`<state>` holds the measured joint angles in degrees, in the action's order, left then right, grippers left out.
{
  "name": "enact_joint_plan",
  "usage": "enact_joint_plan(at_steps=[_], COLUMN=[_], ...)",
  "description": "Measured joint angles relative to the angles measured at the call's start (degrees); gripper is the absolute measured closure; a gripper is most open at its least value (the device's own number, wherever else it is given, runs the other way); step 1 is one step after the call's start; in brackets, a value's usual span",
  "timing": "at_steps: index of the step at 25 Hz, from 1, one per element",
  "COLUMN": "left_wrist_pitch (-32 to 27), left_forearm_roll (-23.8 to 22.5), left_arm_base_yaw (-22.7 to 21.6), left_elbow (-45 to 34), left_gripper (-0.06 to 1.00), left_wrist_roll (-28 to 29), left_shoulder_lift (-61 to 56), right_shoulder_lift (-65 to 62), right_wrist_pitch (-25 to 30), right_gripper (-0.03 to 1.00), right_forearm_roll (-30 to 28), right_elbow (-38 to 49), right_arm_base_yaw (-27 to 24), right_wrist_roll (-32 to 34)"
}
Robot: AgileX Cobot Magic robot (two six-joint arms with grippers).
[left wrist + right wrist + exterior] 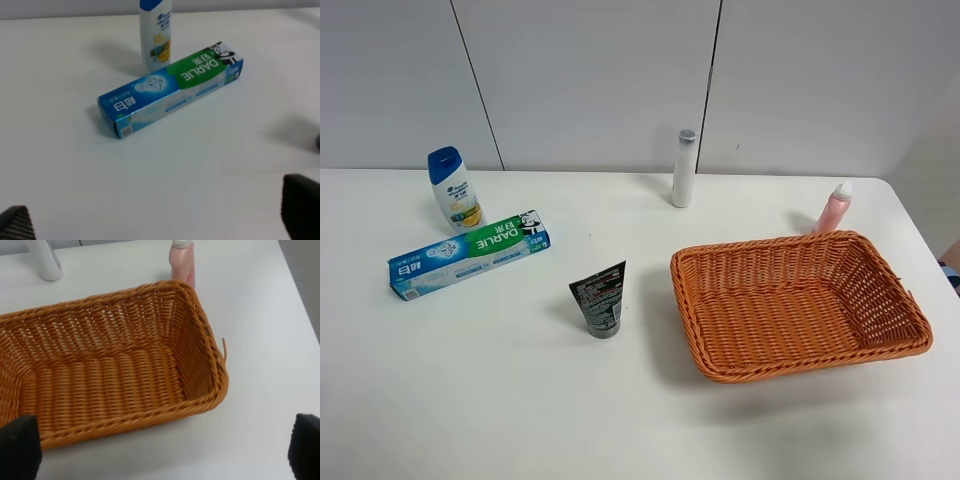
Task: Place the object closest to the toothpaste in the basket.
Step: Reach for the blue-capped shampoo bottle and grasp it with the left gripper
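I am reading this as step 1, with nothing picked yet. The shampoo bottle (453,187), smooth white plastic with a blue cap, is standing just behind the glossy cardboard toothpaste box (470,255). My left gripper (159,212) is hanging wide apart, and the right gripper (162,447) likewise over the woven wicker basket (800,310). Next I am judging a left descent around the bottle's rounded body.

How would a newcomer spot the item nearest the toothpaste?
On the white table, look far left, where the long blue-and-green toothpaste box lies flat. Just behind it stands a white plastic shampoo bottle, the only one with a blue cap.
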<state>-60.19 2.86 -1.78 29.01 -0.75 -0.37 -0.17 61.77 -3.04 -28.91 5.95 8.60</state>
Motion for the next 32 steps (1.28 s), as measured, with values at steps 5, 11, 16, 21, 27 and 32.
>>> enact_joint_plan(at_steps=[5,11,16,21,27,32], left_wrist_pitch=[11.8,33.7,46.6,49.5,55.8,60.9], left_forearm_roll=[-2.2,-2.3,0.7,3.1,3.2,0.2], left_arm_base_yaw=[0.0,0.0,0.0,0.0,0.0,0.0], left_elbow=[3.5,8.6,10.8,10.9,10.9,10.8], left_gripper=[-0.05,-0.05,-0.05,-0.05,-0.05,-0.05], left_wrist_roll=[0.7,1.7,1.8,1.9,1.9,1.4], left_shoulder_lift=[5.9,24.7,43.8,57.9,68.4,72.8], right_shoulder_lift=[0.0,0.0,0.0,0.0,0.0,0.0], right_wrist_pitch=[0.0,0.0,-0.2,-0.4,-0.4,-0.4], right_gripper=[-0.03,-0.03,-0.03,-0.03,-0.03,-0.03], right_forearm_roll=[0.0,0.0,0.0,0.0,0.0,0.0], right_elbow=[0.0,0.0,0.0,0.0,0.0,0.0], right_arm_base_yaw=[0.0,0.0,0.0,0.0,0.0,0.0], right_wrist_roll=[0.0,0.0,0.0,0.0,0.0,0.0])
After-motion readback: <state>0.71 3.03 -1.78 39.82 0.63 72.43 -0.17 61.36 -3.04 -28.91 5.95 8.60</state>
